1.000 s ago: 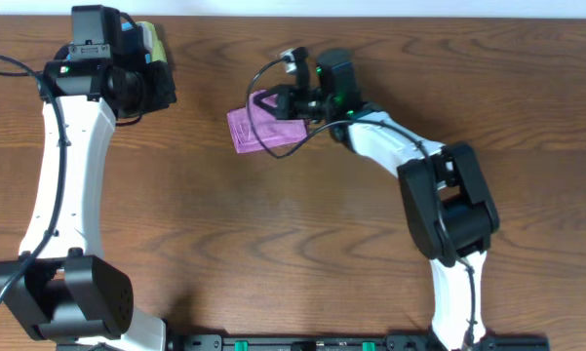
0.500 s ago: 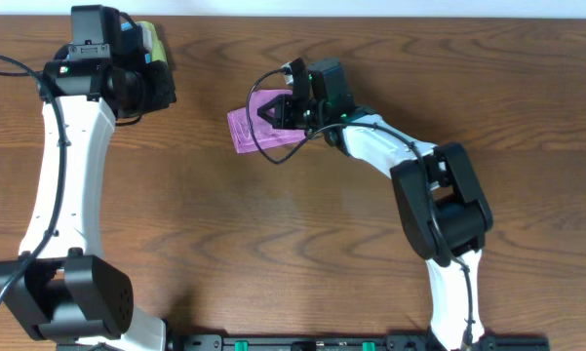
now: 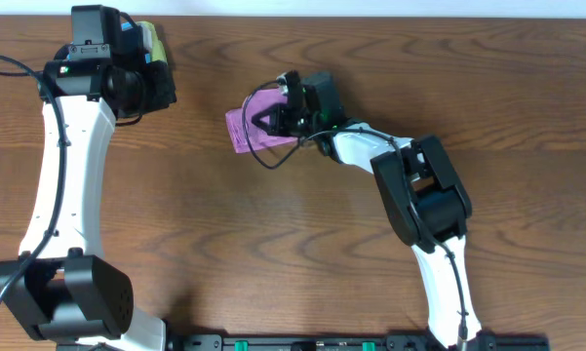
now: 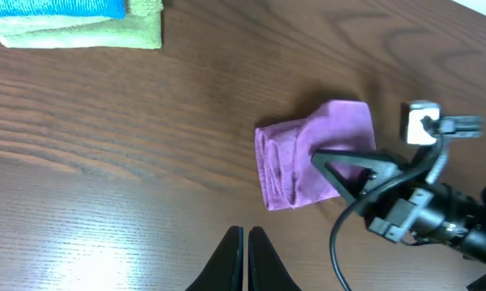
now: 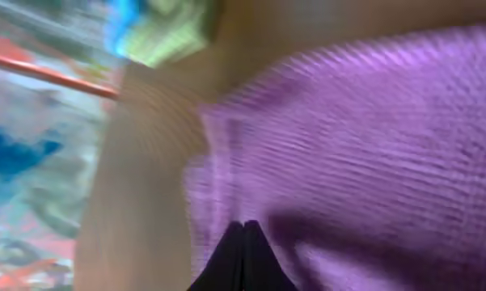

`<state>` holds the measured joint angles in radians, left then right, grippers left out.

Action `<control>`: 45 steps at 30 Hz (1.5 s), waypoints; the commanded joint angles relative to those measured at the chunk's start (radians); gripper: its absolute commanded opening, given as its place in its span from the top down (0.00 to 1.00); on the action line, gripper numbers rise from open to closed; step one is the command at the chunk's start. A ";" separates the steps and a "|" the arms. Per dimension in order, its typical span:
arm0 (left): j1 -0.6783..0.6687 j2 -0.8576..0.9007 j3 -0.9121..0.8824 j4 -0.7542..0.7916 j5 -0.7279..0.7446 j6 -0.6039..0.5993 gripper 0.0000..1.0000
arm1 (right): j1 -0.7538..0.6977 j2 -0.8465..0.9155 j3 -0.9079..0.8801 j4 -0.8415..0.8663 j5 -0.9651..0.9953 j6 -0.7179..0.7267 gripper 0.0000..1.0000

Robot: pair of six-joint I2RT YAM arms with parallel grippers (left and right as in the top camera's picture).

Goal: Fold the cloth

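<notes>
Cloth (image 4: 287, 162), ahead of the left gripper (image 4: 246, 234) fingers: purple terry microfibre, matt, fuzzy pile.
Table (image 4: 105, 162): brown wood grain, smooth, faint sheen.
Left gripper fingers: black, matt plastic.
Blue cloth (image 4: 57, 6), yellow-green cloth (image 4: 141, 28): matt terry.

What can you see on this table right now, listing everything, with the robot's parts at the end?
cloth: one, purple, folded, middle of the table toward the far edge
blue cloth: one, bright blue, far left, lying on the yellow-green cloth
yellow-green cloth: one, yellow-green, under the blue one
table: one, brown wood
left arm: one, white and black, left side
right arm: one, white and black, reaching to the cloth
left gripper: one, black, shut, empty
right gripper: one, black, shut, tips on the cloth
</notes>
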<state>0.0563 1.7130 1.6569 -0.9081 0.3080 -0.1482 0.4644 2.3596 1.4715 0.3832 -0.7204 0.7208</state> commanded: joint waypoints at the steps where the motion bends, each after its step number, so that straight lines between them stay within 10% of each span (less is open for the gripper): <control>1: 0.004 0.000 -0.003 0.004 0.003 0.021 0.94 | -0.006 0.002 0.008 0.111 -0.114 0.134 0.98; 17: 0.005 0.000 -0.185 0.134 0.100 0.037 0.89 | -0.222 -0.129 0.023 0.334 -0.528 0.399 0.98; 33: 0.002 0.000 -0.285 0.156 0.130 0.019 0.86 | -0.440 -0.233 0.037 -0.497 -0.262 -0.163 0.98; 45: -0.038 0.000 -0.289 0.103 0.063 -0.010 0.94 | -0.461 -0.668 0.248 -1.239 0.319 -0.703 0.99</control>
<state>0.0238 1.7134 1.3678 -0.8017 0.3893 -0.1570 0.0082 1.7569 1.7203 -0.8074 -0.5426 0.1543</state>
